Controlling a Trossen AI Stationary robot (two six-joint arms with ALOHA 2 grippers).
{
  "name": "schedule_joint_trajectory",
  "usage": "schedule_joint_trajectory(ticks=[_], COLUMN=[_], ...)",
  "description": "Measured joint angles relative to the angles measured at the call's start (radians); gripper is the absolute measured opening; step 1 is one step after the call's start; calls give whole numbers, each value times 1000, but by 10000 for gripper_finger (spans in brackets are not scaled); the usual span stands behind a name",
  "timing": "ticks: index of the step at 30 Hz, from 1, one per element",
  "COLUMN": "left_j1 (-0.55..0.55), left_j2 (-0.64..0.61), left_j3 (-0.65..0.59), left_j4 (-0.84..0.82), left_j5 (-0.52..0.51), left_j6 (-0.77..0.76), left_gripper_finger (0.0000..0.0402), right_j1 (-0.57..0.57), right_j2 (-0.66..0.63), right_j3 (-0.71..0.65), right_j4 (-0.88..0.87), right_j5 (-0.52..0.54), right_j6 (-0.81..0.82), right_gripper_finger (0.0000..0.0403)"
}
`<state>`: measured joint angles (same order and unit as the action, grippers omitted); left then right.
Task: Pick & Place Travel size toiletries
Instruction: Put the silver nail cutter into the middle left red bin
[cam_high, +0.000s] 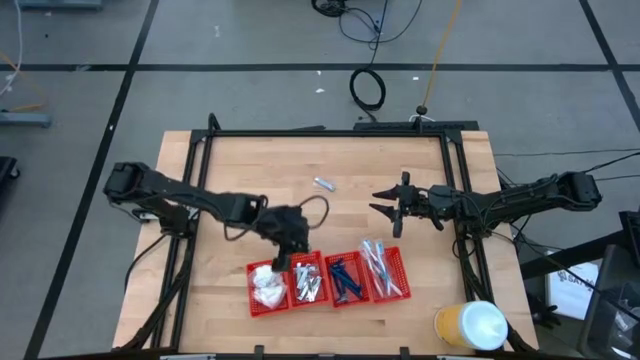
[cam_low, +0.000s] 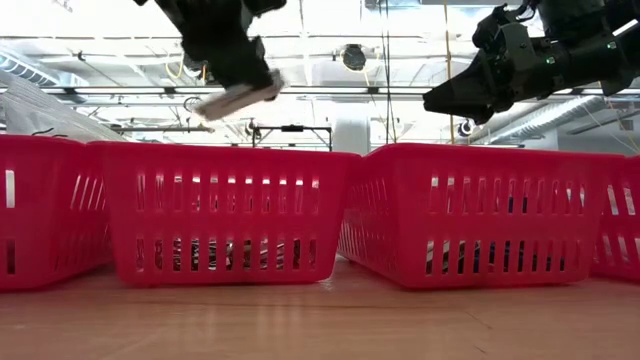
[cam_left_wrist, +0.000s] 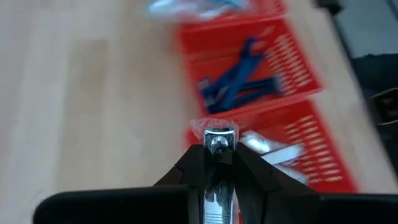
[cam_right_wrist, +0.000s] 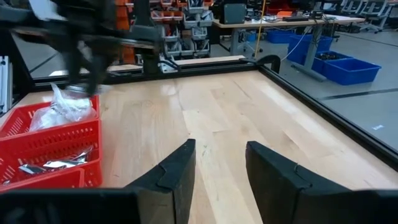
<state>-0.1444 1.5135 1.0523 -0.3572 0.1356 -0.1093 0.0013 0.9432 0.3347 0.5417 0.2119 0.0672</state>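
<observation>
Fingers of the left gripper (cam_high: 281, 261) pinch a silvery foil sachet (cam_left_wrist: 213, 132), which pokes out past the tips in the left wrist view. In the high view this gripper sits at lower centre-left, over the upper edge of the row of red mesh baskets (cam_high: 329, 279), about where the first and second baskets meet. The low view shows it in the upper left of the frame, well above the basket rims, with the sachet (cam_low: 238, 97) tilted in its grip.

Four baskets stand side by side along the lower middle of the wooden table (cam_high: 230, 180). From picture left to right they hold white soft packets (cam_high: 266, 287), more foil sachets (cam_high: 308, 282), dark blue thin-handled sticks (cam_high: 345, 278) and pale clear-wrapped sticks (cam_high: 381, 268). One more foil sachet (cam_high: 323, 183) lies alone on bare wood above the row, in the upper middle of the table.

The right gripper (cam_high: 388, 203) hovers at centre right of the high view, above and to the right of the baskets, its fingers (cam_right_wrist: 177, 168) spread wide with nothing between them.

A loop of cable on the left arm (cam_high: 315, 212) curls just above the left gripper. A yellow cup with a white lid (cam_high: 470, 326) stands at the lower right corner of the table, apart from the baskets.
</observation>
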Motion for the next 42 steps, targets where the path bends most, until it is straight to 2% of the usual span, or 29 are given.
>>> schedule_joint_trajectory(ticks=[6, 19, 25, 33, 37, 42], left_j1=[-80, -113, -103, -75, -17, 109], left_j2=[42, 172, 170, 170, 155, 140], left_j3=[0, 0, 2, 2, 2, 50], left_j4=[59, 147, 146, 140, 123, 42], left_j5=[-4, 50, 49, 50, 42, -82], left_j6=[-44, -177, -245, -175, -76, 59], left_gripper_finger=[39, 54, 117, 209, 229, 228], right_j1=[0, 0, 0, 0, 0, 0], right_j2=[0, 0, 0, 0, 0, 0], right_j3=[0, 0, 0, 0, 0, 0], right_j4=[1, 8, 7, 7, 7, 3], right_j5=[0, -3, -4, -4, -4, -4], right_j6=[2, 23, 23, 22, 19, 19], right_gripper_finger=[130, 130, 130, 130, 130, 130])
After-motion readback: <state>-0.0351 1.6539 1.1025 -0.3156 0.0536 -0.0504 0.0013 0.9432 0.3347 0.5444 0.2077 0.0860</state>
